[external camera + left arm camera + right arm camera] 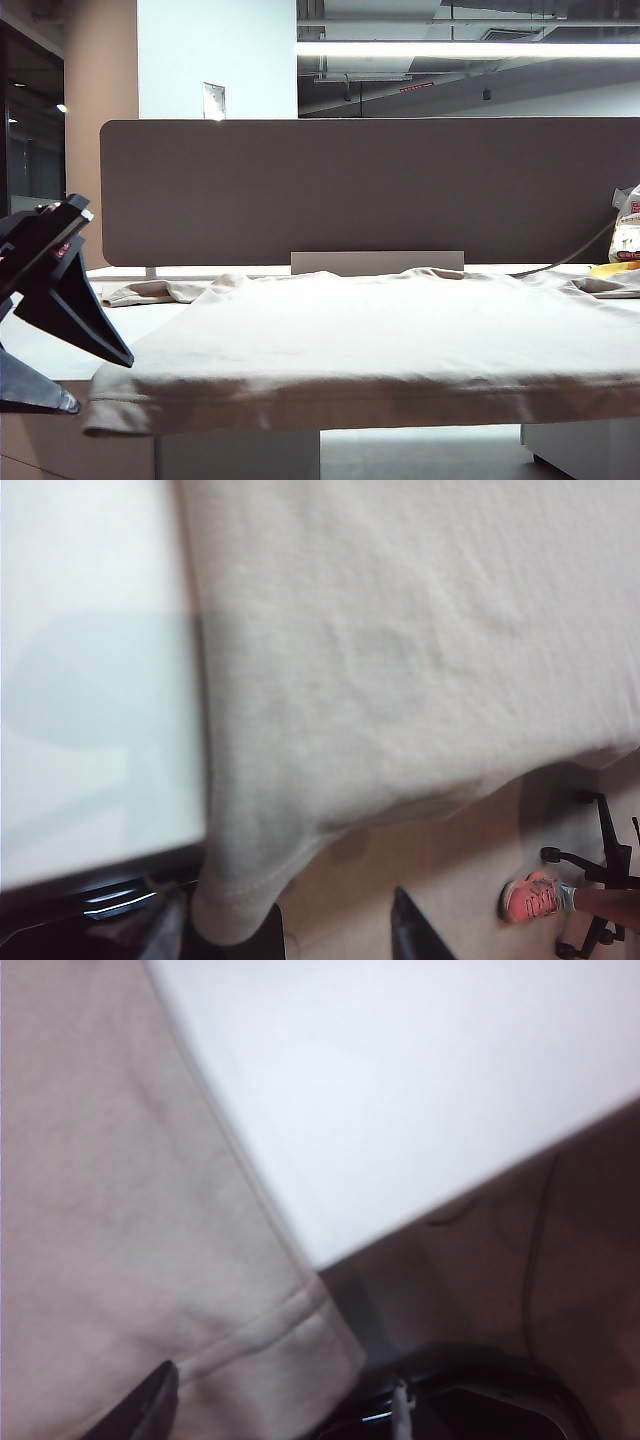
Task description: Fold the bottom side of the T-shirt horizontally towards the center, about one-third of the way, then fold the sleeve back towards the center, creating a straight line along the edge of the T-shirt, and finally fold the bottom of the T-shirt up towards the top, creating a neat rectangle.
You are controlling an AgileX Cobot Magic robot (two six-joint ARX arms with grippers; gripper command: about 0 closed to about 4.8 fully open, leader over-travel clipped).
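The beige T-shirt lies spread over the white table, its sleeves toward the back. The bottom of the T-shirt hangs over the table's front edge. My left gripper is at the hem's left corner. In the left wrist view that corner hangs between the apart fingers of the left gripper. My right gripper is outside the exterior view. One dark finger rests beside the stitched right hem corner. Its other finger blends into dark shapes.
A brown partition panel stands along the table's back. A white printed bag and something yellow sit at the back right. On the floor below the front edge are an office chair base and a pink shoe.
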